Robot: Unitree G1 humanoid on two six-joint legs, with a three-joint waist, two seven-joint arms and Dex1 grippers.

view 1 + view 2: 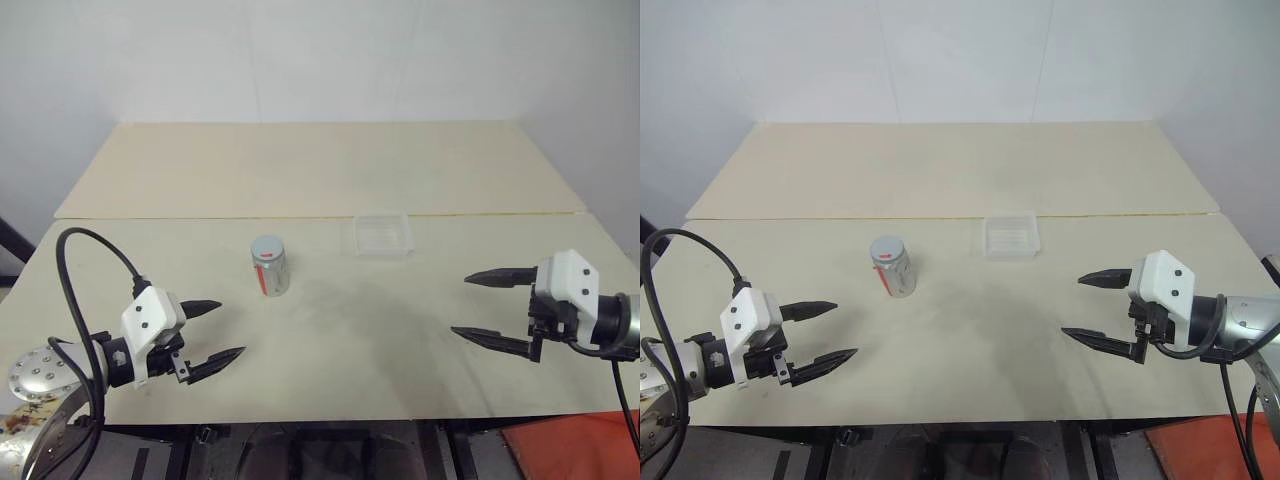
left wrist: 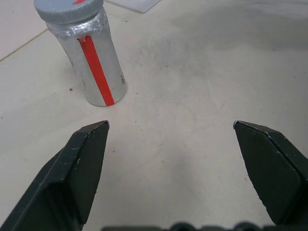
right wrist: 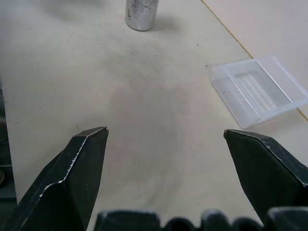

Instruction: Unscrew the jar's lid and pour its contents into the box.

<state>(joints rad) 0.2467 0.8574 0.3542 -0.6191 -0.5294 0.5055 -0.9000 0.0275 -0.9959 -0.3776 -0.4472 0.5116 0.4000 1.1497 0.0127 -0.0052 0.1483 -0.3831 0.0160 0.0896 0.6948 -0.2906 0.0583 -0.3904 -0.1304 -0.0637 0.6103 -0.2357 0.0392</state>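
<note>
My left tool (image 1: 222, 327) hangs over the near left of the pale desk (image 1: 400, 350), its two black fingers spread wide and holding nothing. My right tool (image 1: 478, 305) mirrors it over the near right, fingers likewise wide apart and empty, both tools pointing inward toward the middle. Between them and farther back, the jar (image 1: 270, 266) stands upright on the desk with the lid (image 1: 267, 246) on top, a red stripe running down its silvery side. The box (image 1: 379, 236) lies flat to the jar's right, near it but apart, just before the seam crossing the desk.
</note>
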